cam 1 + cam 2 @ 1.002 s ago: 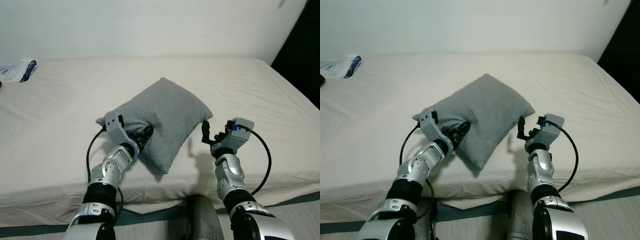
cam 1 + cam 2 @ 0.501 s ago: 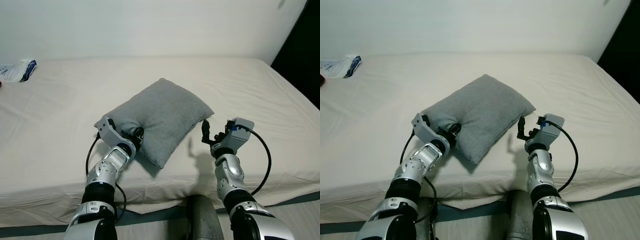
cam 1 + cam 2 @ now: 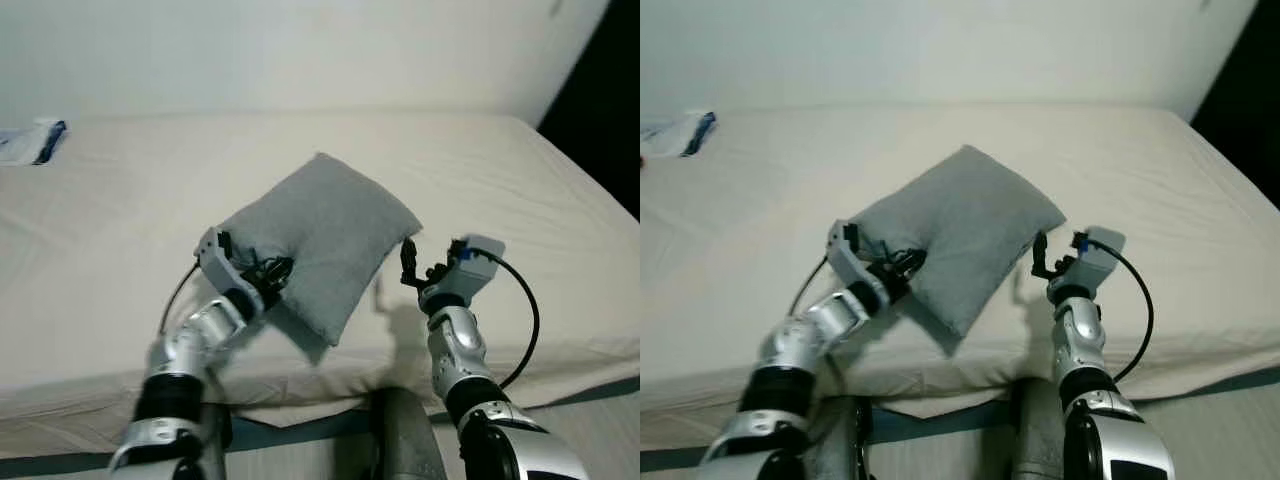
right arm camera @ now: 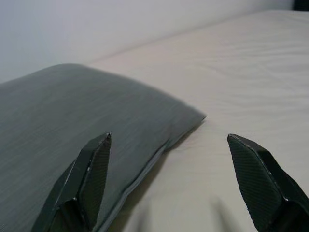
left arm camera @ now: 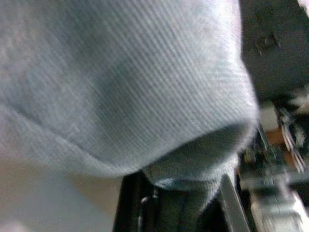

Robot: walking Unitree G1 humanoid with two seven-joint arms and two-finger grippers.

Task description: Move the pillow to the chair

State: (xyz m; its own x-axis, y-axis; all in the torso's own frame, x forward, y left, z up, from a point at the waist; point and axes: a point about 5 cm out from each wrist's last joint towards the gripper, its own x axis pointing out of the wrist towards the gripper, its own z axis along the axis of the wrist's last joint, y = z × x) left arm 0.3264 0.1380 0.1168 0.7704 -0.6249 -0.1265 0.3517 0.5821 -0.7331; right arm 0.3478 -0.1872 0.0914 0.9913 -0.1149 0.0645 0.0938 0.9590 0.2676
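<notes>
A grey pillow (image 3: pixel 320 235) lies on the cream bed (image 3: pixel 120 200), its near end raised off the sheet. My left gripper (image 3: pixel 272 272) is shut on the pillow's near left edge; the left wrist view has grey ribbed fabric (image 5: pixel 120 82) pinched between the fingers. My right gripper (image 3: pixel 408 262) stands open just off the pillow's right corner, touching nothing. In the right wrist view the fingers (image 4: pixel 89 179) are spread wide, with the pillow (image 4: pixel 63 121) on one side and bare sheet ahead.
A white and blue packet (image 3: pixel 30 140) lies at the bed's far left. A white wall runs behind the bed. A dark gap (image 3: pixel 600 110) opens at the right. The bed's front edge (image 3: pixel 330 400) drops to a grey floor near my body.
My left gripper has kept its hold on the pillow's near edge, and the left arm has swung outward. The right gripper has stayed put. The camera shifted slightly.
</notes>
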